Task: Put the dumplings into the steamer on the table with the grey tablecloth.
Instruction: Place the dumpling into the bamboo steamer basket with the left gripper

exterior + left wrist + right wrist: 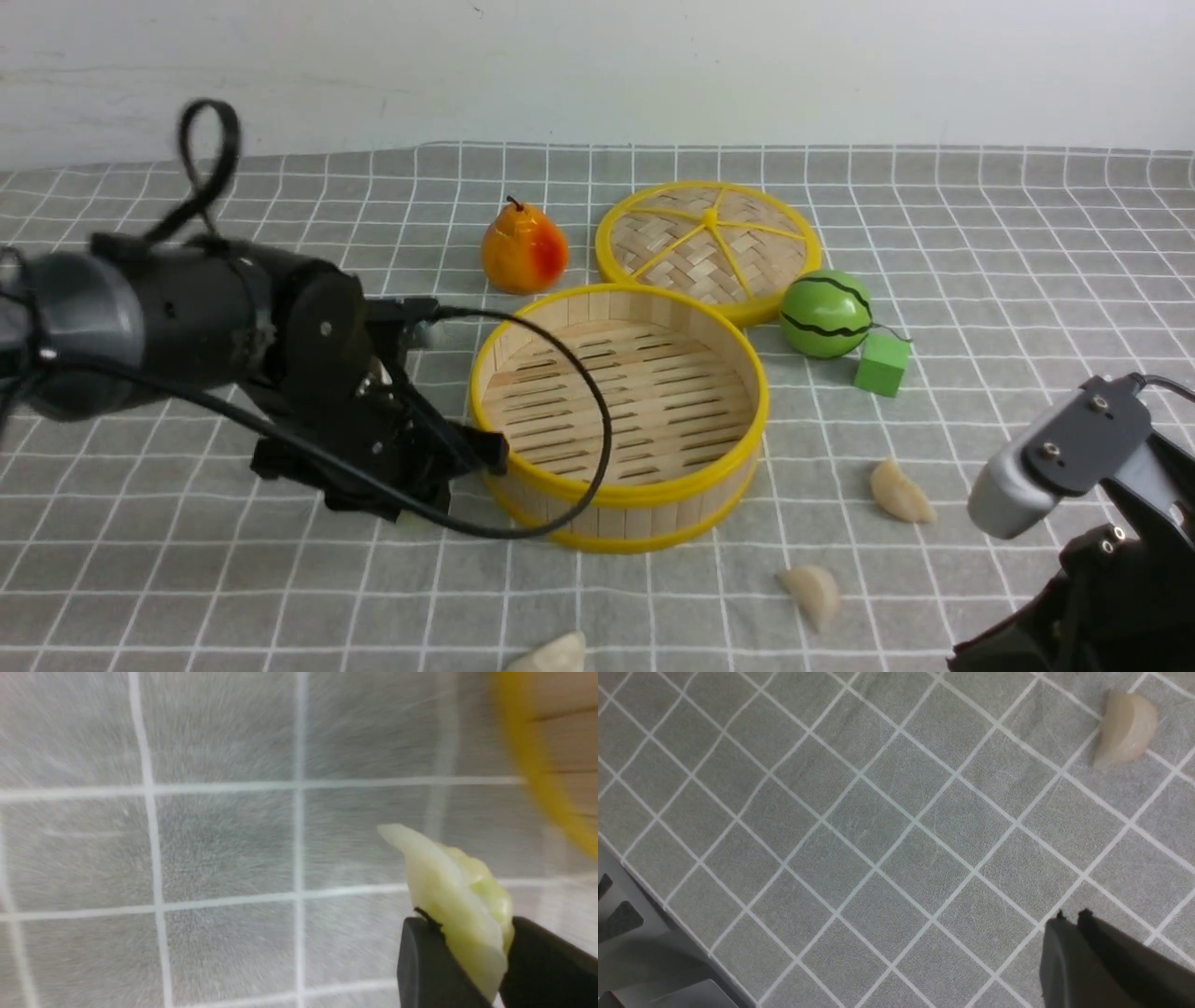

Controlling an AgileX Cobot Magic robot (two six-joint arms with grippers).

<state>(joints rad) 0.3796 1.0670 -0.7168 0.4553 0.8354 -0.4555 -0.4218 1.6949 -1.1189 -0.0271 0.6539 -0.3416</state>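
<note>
The steamer (686, 511) stands empty in the middle of the grey tablecloth (980, 233) that covers the table. My left gripper (467, 938) is low beside the steamer's left wall, shut on the pale green dumpling (444, 877). In the front view the wrist (373, 439) hides its fingertips. Three cream dumplings lie on the cloth: one right of the steamer (901, 492), one in front of it (812, 593), one at the near edge (551, 653). My right gripper (1071, 919) is shut and empty above bare cloth, well apart from a cream dumpling (1127, 725).
The flat woven lid (708, 241) lies behind the steamer. A toy pear (523, 250) stands to the lid's left. A toy watermelon (826, 315) and a green cube (881, 364) sit right of the steamer. My right arm (1102, 560) fills the near right corner.
</note>
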